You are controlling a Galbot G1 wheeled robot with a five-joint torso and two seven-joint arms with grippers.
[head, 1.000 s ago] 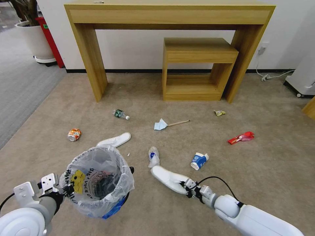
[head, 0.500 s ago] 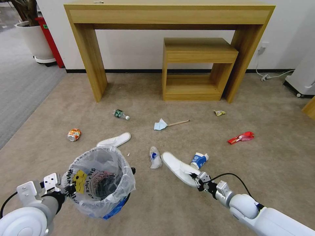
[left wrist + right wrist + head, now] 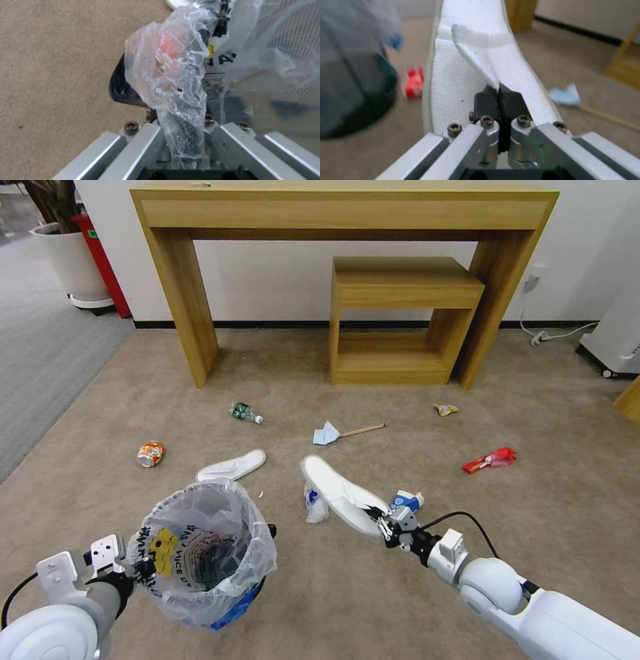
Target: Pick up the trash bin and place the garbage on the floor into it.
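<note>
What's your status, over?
Left gripper clamped on trash bin rim. Right gripper pinching white slipper, lifted right of bin. Crumpled clear plastic on the carpet between them.

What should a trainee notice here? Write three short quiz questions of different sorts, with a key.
1. True or false: the right gripper has its fingers shut on a white fabric slipper, held clear of the beige carpet.
2. The left gripper grips: A) the bag-lined rim of the small round black trash bin; B) a crushed orange can; C) a wooden stick.
3. How many white slippers lie loose on the carpet?
Key: 1 true; 2 A; 3 one, the other slipper just beyond the bin.
</note>
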